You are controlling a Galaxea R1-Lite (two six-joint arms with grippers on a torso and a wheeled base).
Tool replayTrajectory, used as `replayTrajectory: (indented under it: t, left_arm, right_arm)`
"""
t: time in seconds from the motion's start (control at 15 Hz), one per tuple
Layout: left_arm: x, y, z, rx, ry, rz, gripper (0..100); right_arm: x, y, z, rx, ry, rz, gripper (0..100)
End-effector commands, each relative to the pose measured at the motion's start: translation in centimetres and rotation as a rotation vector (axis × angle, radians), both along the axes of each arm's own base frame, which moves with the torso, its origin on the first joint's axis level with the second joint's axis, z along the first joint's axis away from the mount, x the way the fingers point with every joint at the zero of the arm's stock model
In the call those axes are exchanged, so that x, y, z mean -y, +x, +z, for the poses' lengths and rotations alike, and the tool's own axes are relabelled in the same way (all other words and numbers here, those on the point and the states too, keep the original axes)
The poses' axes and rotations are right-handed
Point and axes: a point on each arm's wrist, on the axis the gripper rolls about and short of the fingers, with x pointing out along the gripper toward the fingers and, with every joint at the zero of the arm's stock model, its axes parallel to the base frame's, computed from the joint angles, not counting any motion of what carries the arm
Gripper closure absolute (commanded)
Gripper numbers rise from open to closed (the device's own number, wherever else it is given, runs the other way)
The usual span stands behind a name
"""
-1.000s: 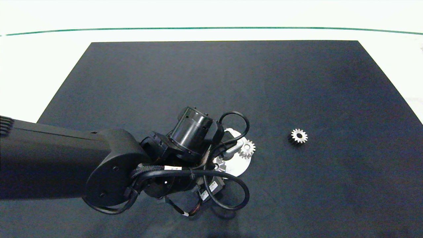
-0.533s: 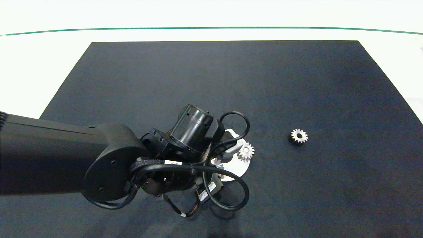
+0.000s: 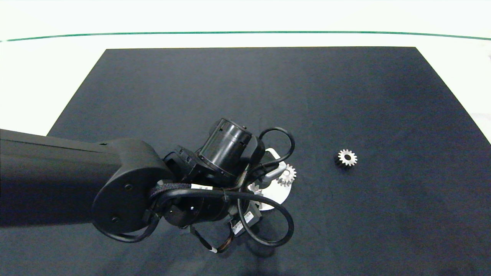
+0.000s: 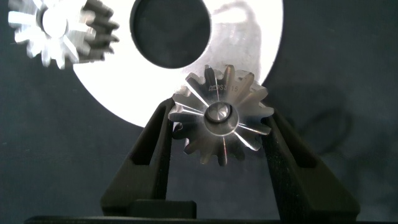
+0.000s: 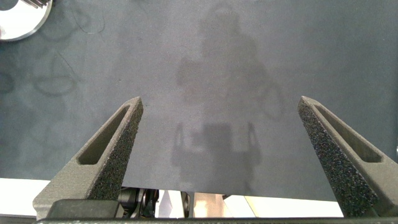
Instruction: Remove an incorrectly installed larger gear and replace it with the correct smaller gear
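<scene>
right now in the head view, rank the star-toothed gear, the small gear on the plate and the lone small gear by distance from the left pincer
1. Silver star-toothed larger gear: clamped between the left pincer fingers.
2. Small silver blunt-toothed gear: on the round silver plate, just right of the pincer.
3. Lone small silver gear: on the dark mat, far right.
</scene>
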Motion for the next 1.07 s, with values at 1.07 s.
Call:
replayTrajectory:
  t: [1.07]
  left_arm:
    - [-8.6,-1.0,5.2,0.066,-0.103,0.187,72]
  right_arm:
    - [0.0,-0.4,-0.3,0.003,-0.002,-0.010,0]
